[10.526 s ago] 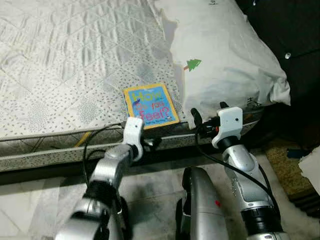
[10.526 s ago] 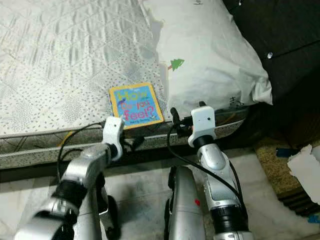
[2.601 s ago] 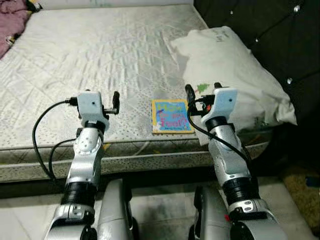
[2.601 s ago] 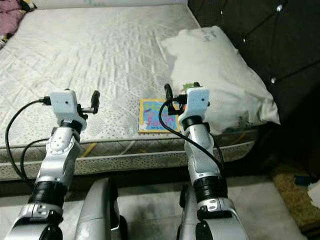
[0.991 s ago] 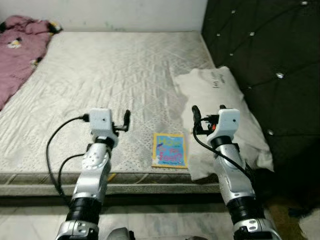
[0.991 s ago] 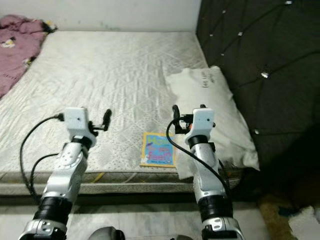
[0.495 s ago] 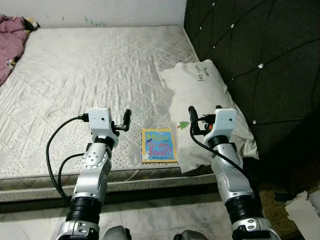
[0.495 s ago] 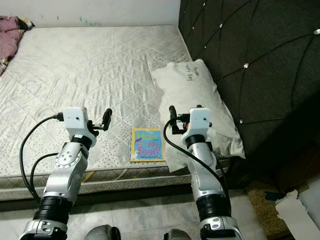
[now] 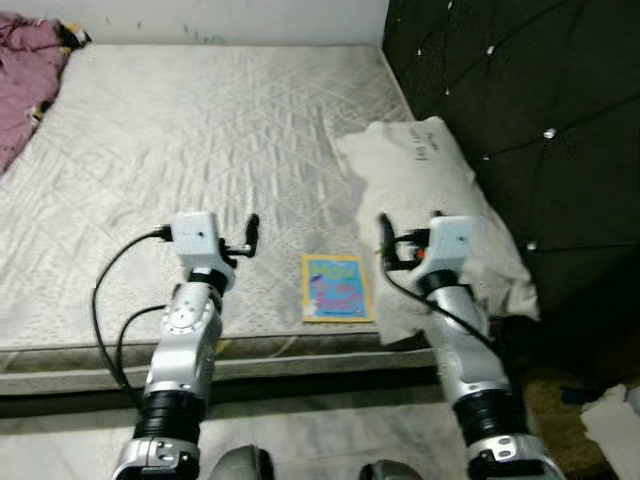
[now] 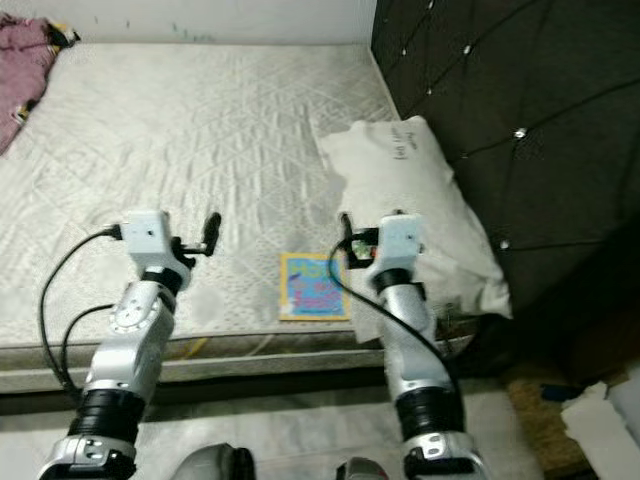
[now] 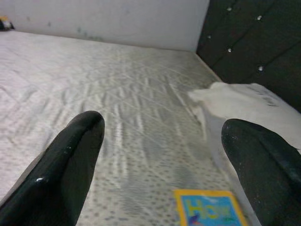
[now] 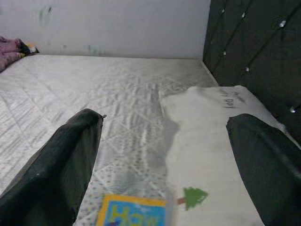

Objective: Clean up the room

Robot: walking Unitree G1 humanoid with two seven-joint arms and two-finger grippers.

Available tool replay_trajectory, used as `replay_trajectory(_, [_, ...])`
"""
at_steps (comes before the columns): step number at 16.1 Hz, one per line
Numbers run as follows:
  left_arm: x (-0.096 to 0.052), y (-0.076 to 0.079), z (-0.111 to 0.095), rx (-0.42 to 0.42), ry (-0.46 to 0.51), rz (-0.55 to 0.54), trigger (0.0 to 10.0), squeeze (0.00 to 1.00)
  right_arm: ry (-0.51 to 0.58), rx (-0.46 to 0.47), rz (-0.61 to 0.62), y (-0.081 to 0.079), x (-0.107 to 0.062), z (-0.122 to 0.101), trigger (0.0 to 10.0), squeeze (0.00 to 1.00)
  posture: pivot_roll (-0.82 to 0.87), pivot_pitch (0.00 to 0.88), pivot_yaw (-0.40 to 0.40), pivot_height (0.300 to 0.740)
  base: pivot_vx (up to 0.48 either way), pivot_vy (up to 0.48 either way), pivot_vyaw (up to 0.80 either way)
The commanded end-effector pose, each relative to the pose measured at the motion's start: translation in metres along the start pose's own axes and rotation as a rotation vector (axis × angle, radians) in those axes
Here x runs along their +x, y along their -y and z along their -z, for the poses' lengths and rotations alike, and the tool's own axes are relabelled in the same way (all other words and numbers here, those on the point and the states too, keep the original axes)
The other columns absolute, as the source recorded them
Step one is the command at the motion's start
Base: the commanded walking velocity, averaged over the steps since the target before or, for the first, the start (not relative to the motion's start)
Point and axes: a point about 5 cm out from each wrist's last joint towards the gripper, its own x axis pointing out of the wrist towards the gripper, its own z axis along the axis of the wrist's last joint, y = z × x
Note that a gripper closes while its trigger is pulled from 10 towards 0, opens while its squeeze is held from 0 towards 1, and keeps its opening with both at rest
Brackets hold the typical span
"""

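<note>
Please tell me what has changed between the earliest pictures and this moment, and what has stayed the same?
Both arms rose from beside the mattress edge: the left gripper and right gripper now hover open above the grey quilted mattress. The camera also pulled back. The blue, yellow-bordered children's book lies untouched beside the white pillow.

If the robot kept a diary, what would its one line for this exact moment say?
book flat near mattress edge | pillow beside it | left claw open, raised | right claw open, raised | nothing held
</note>
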Motion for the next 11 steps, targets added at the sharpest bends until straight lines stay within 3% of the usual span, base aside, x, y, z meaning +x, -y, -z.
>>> replay_trajectory(1, [0.0013, 0.0042, 0.0003, -0.001, -0.009, 0.020, 10.0, 0.00, -0.005, -0.012, 0.009, 0.0044, 0.0001, -0.0007, 10.0, 0.00, -0.03, 0.119, -0.002, 0.740, 0.000, 0.390, 0.00])
replay_trajectory(11, [0.0025, 0.0062, 0.0004, -0.010, -0.015, 0.026, 10.0, 0.00, -0.007, -0.025, 0.015, 0.0081, 0.0030, -0.0016, 10.0, 0.00, -0.03, 0.117, -0.004, 0.740, 0.000, 0.390, 0.00])
